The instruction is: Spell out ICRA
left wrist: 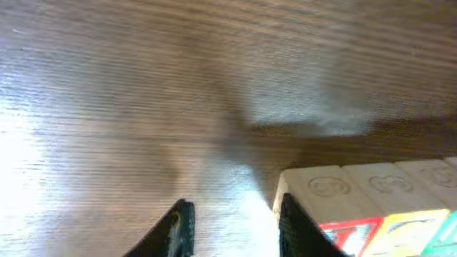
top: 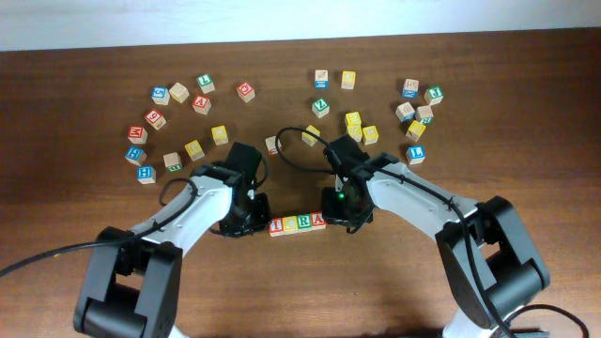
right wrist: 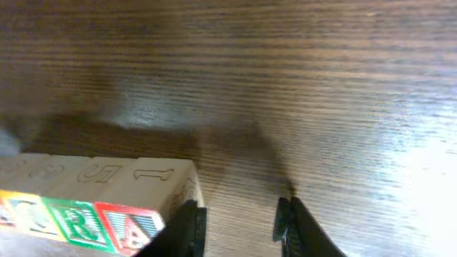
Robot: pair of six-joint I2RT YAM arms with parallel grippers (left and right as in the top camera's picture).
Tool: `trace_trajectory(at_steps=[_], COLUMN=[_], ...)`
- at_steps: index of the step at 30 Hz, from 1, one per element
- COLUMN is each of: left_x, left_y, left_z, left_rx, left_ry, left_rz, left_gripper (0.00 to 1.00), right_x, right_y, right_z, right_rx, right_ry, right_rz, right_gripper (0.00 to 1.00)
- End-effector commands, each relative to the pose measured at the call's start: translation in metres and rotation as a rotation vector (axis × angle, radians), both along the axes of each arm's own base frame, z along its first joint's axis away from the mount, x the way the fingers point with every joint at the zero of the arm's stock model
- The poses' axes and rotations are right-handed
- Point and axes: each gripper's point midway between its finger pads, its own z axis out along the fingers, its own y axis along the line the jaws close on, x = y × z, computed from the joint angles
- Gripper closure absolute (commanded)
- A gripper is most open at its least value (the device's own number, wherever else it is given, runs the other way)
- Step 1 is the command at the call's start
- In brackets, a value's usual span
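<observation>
Two spread and empty, left tool point(left wrist: 232, 225) and right tool point(right wrist: 239, 225) flanking block row point(top: 298, 223), just beside its ends

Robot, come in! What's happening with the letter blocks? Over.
Left fingers open, empty, beside one end of the block row. Right fingers open, empty, at the other end. Nothing in the way. Over.

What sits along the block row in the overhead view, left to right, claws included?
left claw → red block → yellow block → green R block → red A block → right claw
</observation>
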Motion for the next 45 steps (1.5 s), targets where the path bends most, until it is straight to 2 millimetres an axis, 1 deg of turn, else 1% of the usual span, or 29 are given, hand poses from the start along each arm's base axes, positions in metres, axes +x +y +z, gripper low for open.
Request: trace_trajectory(at_steps=[1, 2, 5, 9, 13, 15, 16, 17, 20, 22, 23, 25, 27, 30, 31, 37, 40, 45], left_x=[0.015, 0.018, 0.028, 0.030, 0.016, 0.007, 0.002, 0.000, 0.001, 0.008, 0.008, 0.004, 0.001, 0.001, 0.001, 0.001, 0.002, 0.002], left_y=[0.003, 0.003, 0.008, 0.021, 0.025, 0.023, 0.020, 0.018, 0.015, 0.009, 0.006, 0.001, -0.002, -0.020, -0.023, -0.024, -0.023, -0.022], left_z=[0.011, 0.015, 0.025, 0.031, 0.030, 0.024, 0.019, 0.013, 0.010, 0.007, 0.005, -0.003, -0.008, -0.008, -0.008, -0.008, -0.008, -0.008], left_rx=[0.046, 0.051, 0.046, 0.055, 0.068, 0.076, 0.079, 0.075, 0.061, 0.035, 0.020, -0.001, 0.005, -0.033, -0.039, -0.040, -0.032, -0.028], left_ry=[-0.039, -0.046, -0.057, -0.033, 0.024, 0.051, 0.059, 0.052, 0.048, 0.031, 0.037, 0.071, 0.089, 0.071, 0.067, 0.064, 0.060, 0.047], left_rz=[-0.011, -0.008, 0.018, 0.058, 0.062, 0.081, 0.093, 0.086, 0.086, 0.086, 0.084, 0.081, 0.070, 0.030, 0.021, 0.018, 0.018, -0.040], left_gripper=[0.58, 0.57, 0.57, 0.57, 0.73, 0.84, 0.89, 0.92, 1.00, 1.00, 1.00, 1.00, 1.00, 1.00, 1.00, 1.00, 1.00, 0.99], right_x=[0.003, 0.005, 0.007, 0.002, 0.004, 0.000, -0.004, -0.006, -0.005, -0.008, -0.010, -0.008, -0.011, -0.013, -0.014, -0.017, -0.019, -0.017], right_y=[-0.007, -0.008, -0.009, -0.011, -0.014, -0.016, -0.018, -0.018, -0.017, -0.013, -0.010, -0.009, -0.002, -0.001, 0.000, 0.002, 0.007, 0.008], right_z=[0.002, 0.007, 0.017, 0.016, 0.015, 0.009, 0.005, 0.002, 0.000, -0.004, -0.007, -0.007, -0.005, -0.005, -0.005, -0.004, -0.002, -0.002], right_rx=[-0.065, -0.078, -0.091, -0.102, -0.119, -0.121, -0.126, -0.126, -0.115, -0.089, -0.068, -0.059, -0.020, -0.014, -0.010, 0.006, 0.033, 0.036], right_ry=[-0.004, -0.005, 0.002, 0.026, 0.016, 0.023, 0.034, 0.037, 0.031, 0.035, 0.039, 0.031, 0.050, 0.061, 0.069, 0.087, 0.102, 0.096], right_rz=[0.002, 0.001, 0.001, -0.016, -0.018, -0.019, -0.029, -0.027, -0.027, -0.025, -0.023, -0.023, -0.019, -0.027, -0.033, -0.044, -0.041, -0.044], right_gripper=[0.71, 0.71, 0.73, 0.75, 0.75, 0.77, 0.80, 0.82, 0.83, 0.83, 0.85, 0.87, 0.87, 0.87, 0.89, 0.90, 0.91, 0.91])
